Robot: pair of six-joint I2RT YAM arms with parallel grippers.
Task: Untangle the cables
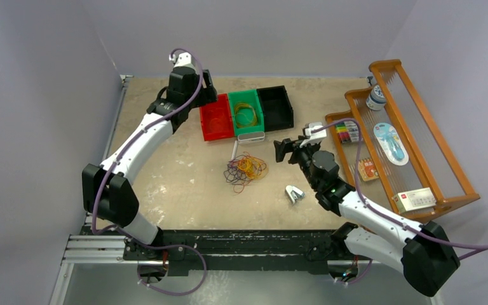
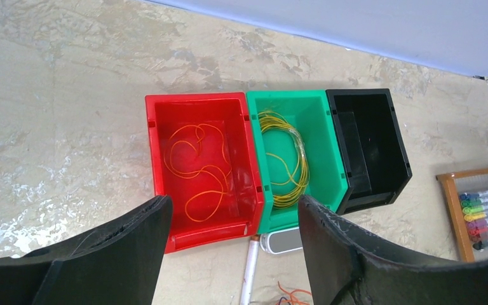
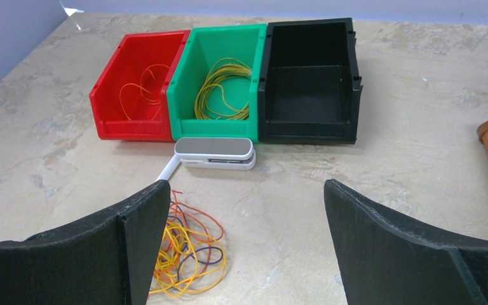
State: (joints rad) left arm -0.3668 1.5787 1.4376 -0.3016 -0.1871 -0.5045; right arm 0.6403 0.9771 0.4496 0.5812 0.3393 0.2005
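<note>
Okay, nearest the arm bases a small silver-white object (image 1: 294, 194) lay on the table (image 1: 165, 190), just beside the right arm's wrist; too small to tell what it was. A little further out, around mid-table, sat the cable tangle (image 1: 246, 170): loose orange, yellow and dark purple loops piled over one another, lying flat, touched by neither gripper. The right gripper (image 3: 246, 184) was held off the table just right of the tangle, spread wide with nothing between the fingers. A white stick (image 3: 168, 169) ran from the tangle's far side up to a flat white-gray device (image 3: 216, 154), which lay just in front of the green bin (image 2: 321, 143). Along the right side stood a wooden rack (image 1: 384, 64) with a row of coloured markers (image 2: 483, 219) and a few other small items on it. Further back, three bins stood side by side, touching: the red bin (image 2: 154, 146) on the left, green in the middle, the black bin (image 2: 368, 146) on the right. A thin orange cable (image 2: 197, 168) lay in loose curls in the red one, a coiled yellow cable (image 2: 286, 159) in the green one. The left gripper (image 2: 233, 203) hung above the bins, also released wide and holding nothing.
</note>
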